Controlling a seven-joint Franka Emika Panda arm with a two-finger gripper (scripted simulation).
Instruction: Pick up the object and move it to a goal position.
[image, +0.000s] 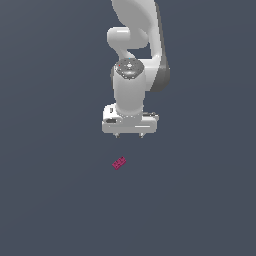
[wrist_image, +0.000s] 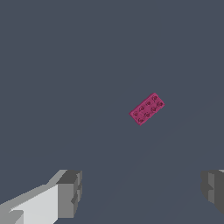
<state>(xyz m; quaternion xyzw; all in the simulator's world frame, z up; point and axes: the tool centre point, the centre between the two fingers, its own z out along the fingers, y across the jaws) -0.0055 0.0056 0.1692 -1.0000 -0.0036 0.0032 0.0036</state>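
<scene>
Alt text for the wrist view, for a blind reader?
A small magenta studded brick lies alone on a plain dark grey floor, angled diagonally. The open gripper has one grey fingertip at each side, well clear of the brick.

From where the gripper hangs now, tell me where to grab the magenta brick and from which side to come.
Come straight down from above. The brick lies flat, studs up, skewed on the floor, so turn the wrist and likely close the open gripper on its two long side faces, across the narrow width. It lies clear of the fingers.
</scene>
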